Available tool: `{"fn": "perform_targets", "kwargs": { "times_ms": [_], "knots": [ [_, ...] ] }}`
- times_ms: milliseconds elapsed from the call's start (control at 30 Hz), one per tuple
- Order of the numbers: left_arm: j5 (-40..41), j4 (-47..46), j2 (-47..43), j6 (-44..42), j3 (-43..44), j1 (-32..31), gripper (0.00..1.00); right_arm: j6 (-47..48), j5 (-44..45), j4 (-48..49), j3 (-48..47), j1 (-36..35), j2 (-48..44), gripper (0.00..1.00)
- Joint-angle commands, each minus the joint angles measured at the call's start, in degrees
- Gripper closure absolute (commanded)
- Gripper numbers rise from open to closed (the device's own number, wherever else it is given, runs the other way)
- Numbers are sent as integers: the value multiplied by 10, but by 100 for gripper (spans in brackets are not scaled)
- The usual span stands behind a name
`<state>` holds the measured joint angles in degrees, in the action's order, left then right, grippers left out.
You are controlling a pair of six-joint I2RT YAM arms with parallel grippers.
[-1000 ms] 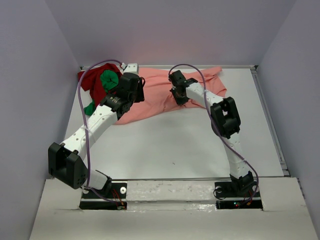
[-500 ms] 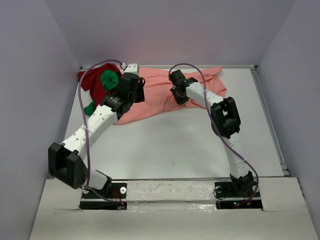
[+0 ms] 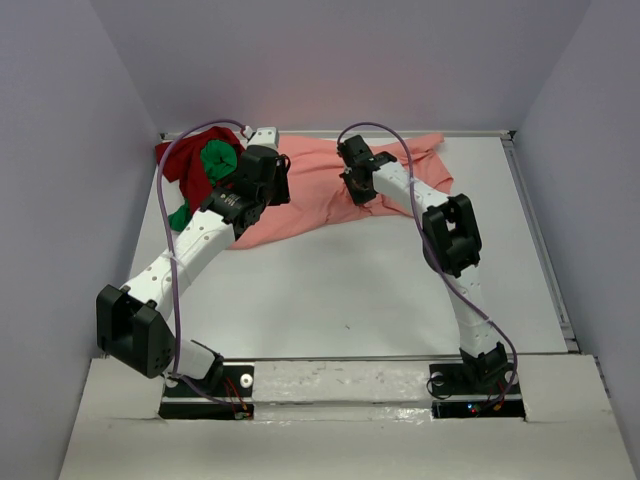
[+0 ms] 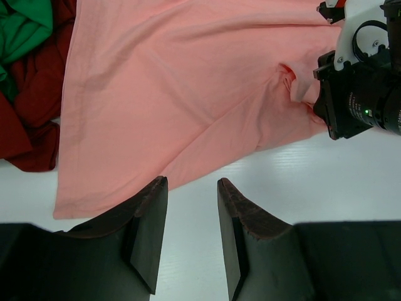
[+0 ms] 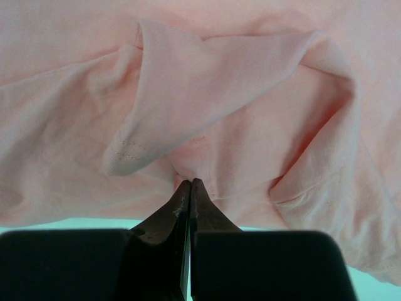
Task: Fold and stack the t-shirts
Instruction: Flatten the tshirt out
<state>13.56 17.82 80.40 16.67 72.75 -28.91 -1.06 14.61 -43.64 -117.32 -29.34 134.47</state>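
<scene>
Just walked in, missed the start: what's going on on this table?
The right end effector is pinched shut on a fold of the salmon-pink t-shirt. The left end effector hovers open above that shirt's near edge, holding nothing. The dark red t-shirt and green t-shirt lie bunched together, unfolded, far left.

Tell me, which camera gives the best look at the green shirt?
The top external view: the green t-shirt lies bunched among the dark red t-shirt, far left. The left wrist view catches only a piece at its top-left corner. The right wrist view shows none, just the salmon-pink t-shirt.
</scene>
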Motion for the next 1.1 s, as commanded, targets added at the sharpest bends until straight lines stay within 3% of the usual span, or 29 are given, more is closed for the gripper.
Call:
{"fn": "perform_targets", "kwargs": {
  "times_ms": [0, 133, 233, 333, 367, 533, 600, 800, 933, 1067],
  "knots": [
    [8, -8, 3, 5, -5, -4, 53, -8, 17, -5, -8, -4, -40, 100],
    [65, 19, 25, 28, -6, -4, 52, -26, 48, 13, 33, -4, -78, 100],
    [128, 101, 96, 78, 19, -3, 45, -30, 63, 27, 62, -4, -121, 100],
    [101, 92, 111, 106, -5, -1, 37, -29, 61, 26, 65, -4, -155, 100],
    [88, 72, 113, 113, -21, -1, 30, -29, 60, 27, 67, -4, -164, 100],
    [99, 68, 128, 160, -26, 6, 31, -17, 53, 27, 70, -4, -195, 100],
    [111, 97, 138, 176, -16, 14, 23, -12, 43, 27, 70, 3, -201, 100],
    [151, 121, 128, 217, -28, 68, 25, -16, 26, 28, 76, 13, -221, 100],
    [97, 120, 138, 213, -42, 137, 25, -17, 24, 28, 80, 13, -222, 100],
    [83, 109, 136, 210, -60, 158, 25, -17, 17, 28, 82, 18, -222, 100]
  ]
}}
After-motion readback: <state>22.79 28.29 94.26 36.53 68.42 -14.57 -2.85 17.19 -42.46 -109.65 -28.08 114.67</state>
